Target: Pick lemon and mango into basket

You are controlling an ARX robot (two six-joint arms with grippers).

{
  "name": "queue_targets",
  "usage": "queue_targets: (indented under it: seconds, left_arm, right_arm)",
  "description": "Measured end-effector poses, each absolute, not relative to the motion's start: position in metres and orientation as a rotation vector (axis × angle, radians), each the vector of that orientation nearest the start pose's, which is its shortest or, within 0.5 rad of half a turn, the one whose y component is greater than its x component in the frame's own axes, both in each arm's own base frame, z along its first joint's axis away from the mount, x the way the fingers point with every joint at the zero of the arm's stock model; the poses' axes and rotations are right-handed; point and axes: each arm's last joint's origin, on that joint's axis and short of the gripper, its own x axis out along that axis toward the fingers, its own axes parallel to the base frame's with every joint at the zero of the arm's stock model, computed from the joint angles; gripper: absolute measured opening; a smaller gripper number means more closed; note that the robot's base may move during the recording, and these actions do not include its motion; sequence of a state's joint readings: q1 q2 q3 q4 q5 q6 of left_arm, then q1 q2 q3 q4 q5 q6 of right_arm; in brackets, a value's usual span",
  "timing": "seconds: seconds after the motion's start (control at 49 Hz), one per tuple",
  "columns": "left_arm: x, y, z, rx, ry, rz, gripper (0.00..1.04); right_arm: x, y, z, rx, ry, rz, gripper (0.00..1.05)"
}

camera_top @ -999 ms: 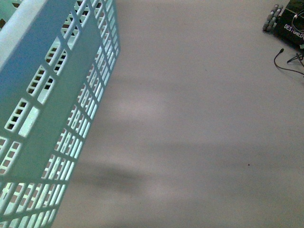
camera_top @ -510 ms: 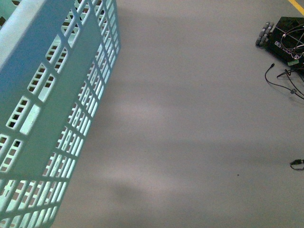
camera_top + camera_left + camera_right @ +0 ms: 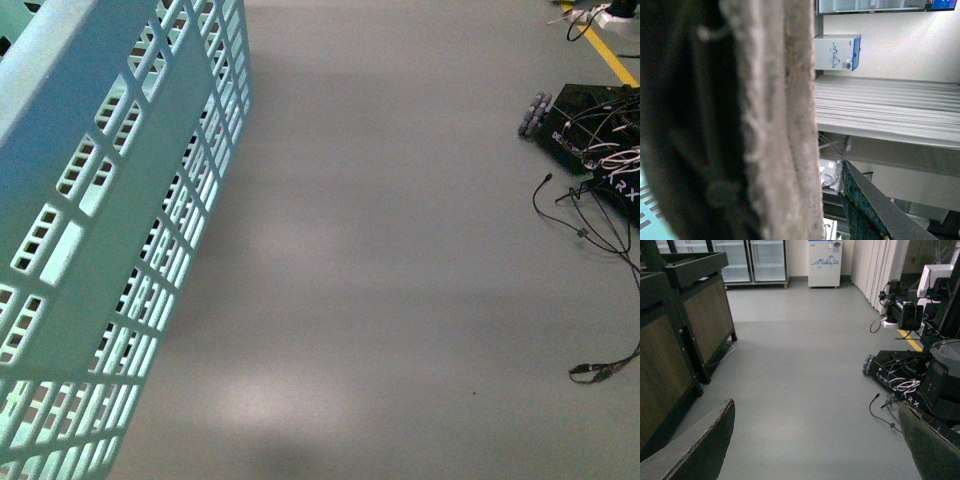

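Note:
The pale teal basket fills the left of the front view, held up off the grey floor, its slotted side facing me. My left gripper is shut on the basket; in the left wrist view its brown handle fills the frame right in front of the camera, with one dark finger beside it and a corner of teal plastic. My right gripper is open and empty over bare floor. The lemon and the mango are out of view. Neither arm shows in the front view.
A black wheeled robot base with loose cables stands on the floor at the right; it also shows in the right wrist view. Dark wooden stands line the left side and glass-door fridges the far side.
The view has swung so the black base and its cables have come further into the front view from the right. The basket keeps its place in the frame.

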State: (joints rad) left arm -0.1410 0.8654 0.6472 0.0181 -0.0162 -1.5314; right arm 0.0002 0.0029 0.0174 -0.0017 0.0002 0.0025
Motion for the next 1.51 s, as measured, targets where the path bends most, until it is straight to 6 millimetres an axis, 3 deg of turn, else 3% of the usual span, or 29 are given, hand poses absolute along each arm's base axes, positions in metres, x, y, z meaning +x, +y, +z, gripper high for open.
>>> queue_targets:
  seconds: [1.509]
  left_arm:
    - [0.1941,-0.0275,0.2921,-1.515,0.255,0.049,0.30]
  right_arm:
    - [0.0968,-0.0001,0.1691,0.003,-0.013,-0.004,0.96]
